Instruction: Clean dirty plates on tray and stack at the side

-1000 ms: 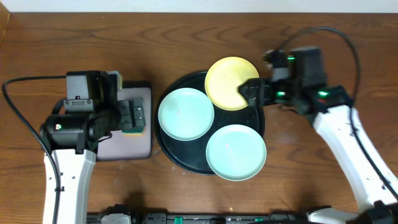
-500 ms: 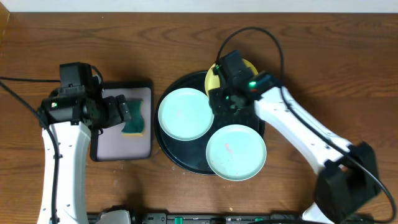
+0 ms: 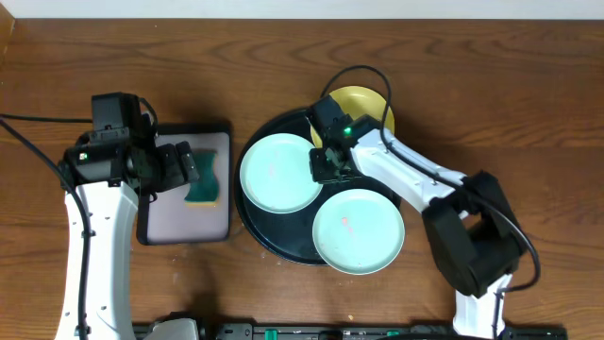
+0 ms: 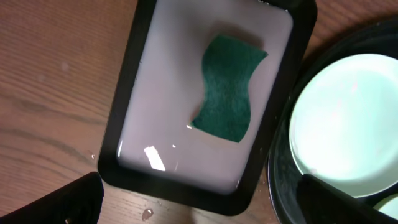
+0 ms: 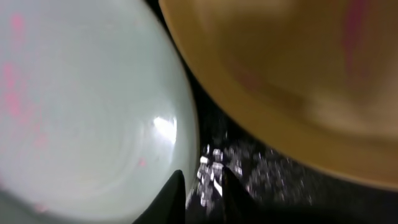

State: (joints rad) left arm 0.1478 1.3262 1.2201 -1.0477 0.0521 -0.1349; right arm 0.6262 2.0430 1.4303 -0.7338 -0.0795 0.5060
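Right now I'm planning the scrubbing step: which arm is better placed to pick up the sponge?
Left. The left hand hangs open directly above the green sponge in the small rectangular tray. The right hand is down over the round black tray, between the plates.

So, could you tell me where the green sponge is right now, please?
In the overhead view, the green sponge lies in the small rectangular tray on the left, near that tray's right edge, beside the big round black tray.

White tubular links, black joints and black cables on the left arm at frame left and the right arm at right, which has a small green light.
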